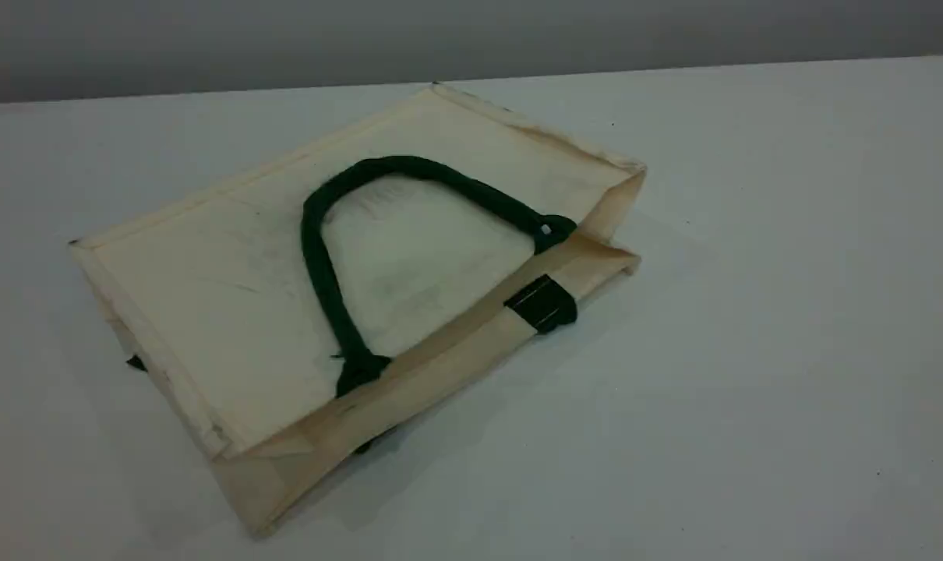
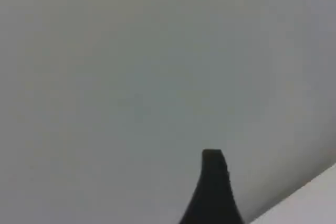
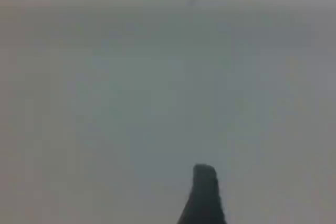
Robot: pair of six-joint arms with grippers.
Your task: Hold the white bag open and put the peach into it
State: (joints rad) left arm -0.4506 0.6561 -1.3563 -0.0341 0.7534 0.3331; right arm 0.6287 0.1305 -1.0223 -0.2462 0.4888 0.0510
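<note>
The white bag lies flat on its side on the table in the scene view, its rim toward the near right and pressed nearly closed. Its dark green rope handle rests in a loop on the upper face, and a dark tab sits on the rim. The peach is out of view. Neither arm shows in the scene view. The left wrist view shows only one dark fingertip against a blank grey surface. The right wrist view likewise shows one fingertip against grey. Nothing lies by either fingertip, and both grippers stand closed.
The pale table stretches all around the bag, with its far edge against a grey wall. A lighter band crosses the bottom right corner of the left wrist view.
</note>
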